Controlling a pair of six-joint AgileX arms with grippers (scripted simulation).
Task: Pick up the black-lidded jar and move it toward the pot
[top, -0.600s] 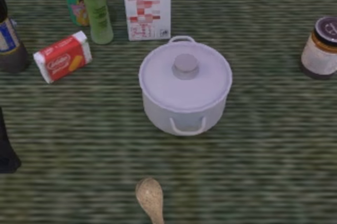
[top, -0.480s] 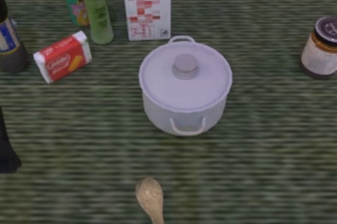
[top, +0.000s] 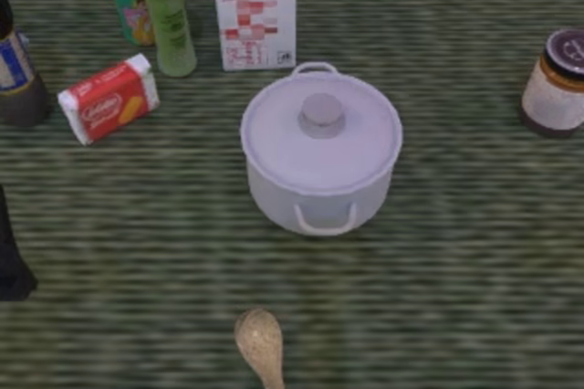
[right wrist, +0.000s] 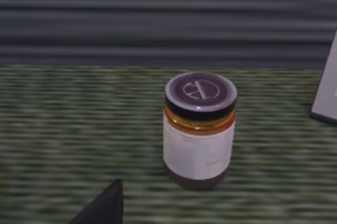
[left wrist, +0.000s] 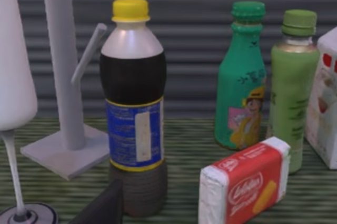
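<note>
Nothing has shifted in the top view since the earlier frames: every object keeps its place. The black-lidded jar stands upright at the desk's right edge, well apart from the pot at centre. The right wrist view faces the jar head-on, untouched; only a dark tip of the right gripper shows, so whether its fingers are wide or narrow cannot be told. The left arm sits parked at the left edge, its wrist camera facing a cola bottle and a red biscuit pack. Risks, as judged: an off-centre approach could tip the jar or push it off the near edge; a hasty carry could strike the pot's loop handle.
</note>
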